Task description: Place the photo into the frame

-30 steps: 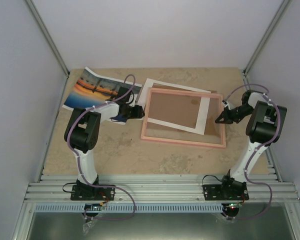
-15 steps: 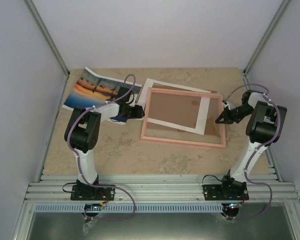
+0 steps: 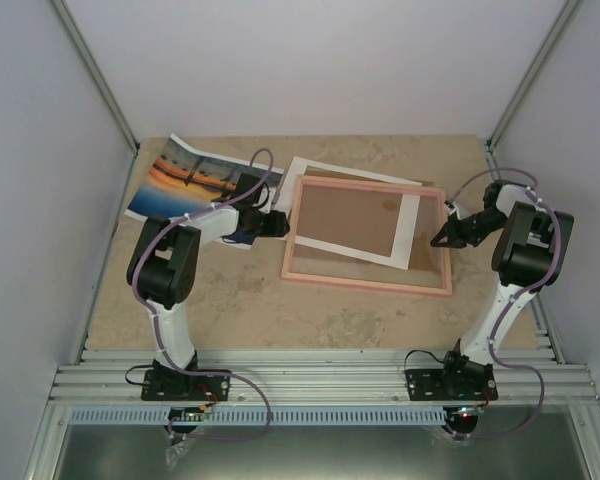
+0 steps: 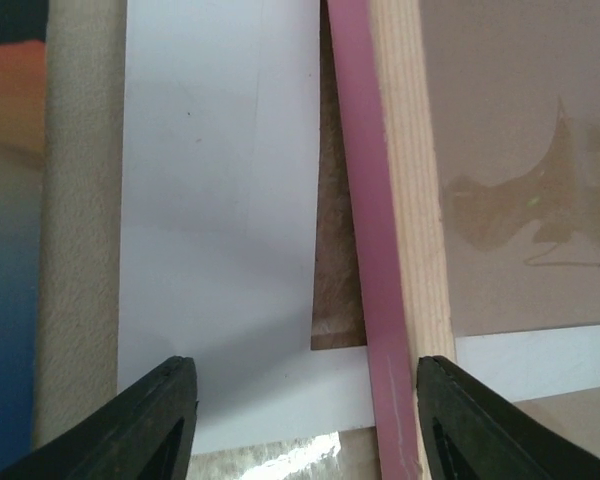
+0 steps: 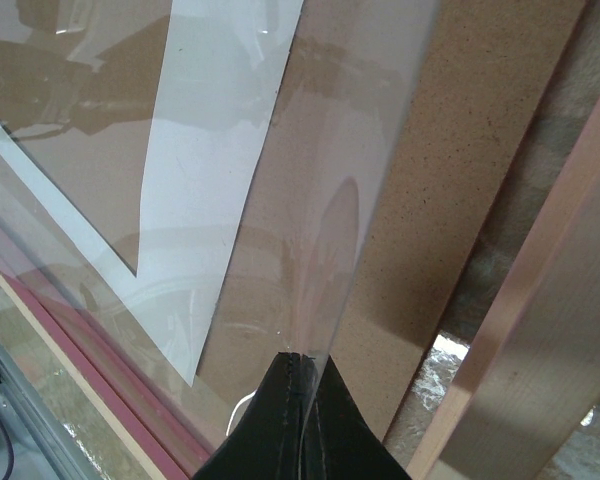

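The photo (image 3: 193, 177), an orange sunset over blue water, lies face up at the table's back left, and its edge shows in the left wrist view (image 4: 8, 220). The pink frame (image 3: 365, 284) lies in the middle. My left gripper (image 3: 279, 223) is open at the frame's left side. Its fingers straddle the pink rail (image 4: 365, 200) and a white border (image 4: 220, 200), without touching them. My right gripper (image 3: 439, 240) is at the frame's right side. It is shut (image 5: 300, 368) on the edge of a clear pane (image 5: 350, 150) that lies over the frame.
A brown board with a white border (image 3: 410, 228) lies askew within and behind the frame, jutting past its back-left corner. It also shows under the pane in the right wrist view (image 5: 210, 170). Grey walls enclose the tan table (image 3: 270, 315). Rails run along its near edge.
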`<control>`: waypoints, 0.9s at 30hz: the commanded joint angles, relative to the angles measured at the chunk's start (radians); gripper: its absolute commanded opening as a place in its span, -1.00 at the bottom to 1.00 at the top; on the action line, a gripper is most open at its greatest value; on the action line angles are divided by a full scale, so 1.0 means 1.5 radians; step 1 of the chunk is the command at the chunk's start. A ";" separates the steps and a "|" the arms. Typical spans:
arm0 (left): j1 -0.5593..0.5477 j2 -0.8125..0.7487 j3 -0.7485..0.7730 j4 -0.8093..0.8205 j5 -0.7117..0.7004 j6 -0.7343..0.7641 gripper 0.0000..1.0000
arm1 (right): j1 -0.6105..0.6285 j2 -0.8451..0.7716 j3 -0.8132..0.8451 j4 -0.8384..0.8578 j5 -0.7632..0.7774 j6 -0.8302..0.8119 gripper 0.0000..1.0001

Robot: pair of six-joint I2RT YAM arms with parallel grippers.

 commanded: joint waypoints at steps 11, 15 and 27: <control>-0.057 -0.024 0.028 -0.003 -0.116 0.054 0.29 | -0.002 -0.016 0.007 0.008 0.023 -0.004 -0.99; -0.062 0.004 0.042 -0.015 -0.131 0.058 0.29 | -0.002 -0.015 0.007 0.009 0.025 -0.005 -0.99; -0.069 0.050 0.054 -0.044 -0.200 0.078 0.29 | -0.004 -0.013 0.008 0.013 0.032 -0.005 -0.99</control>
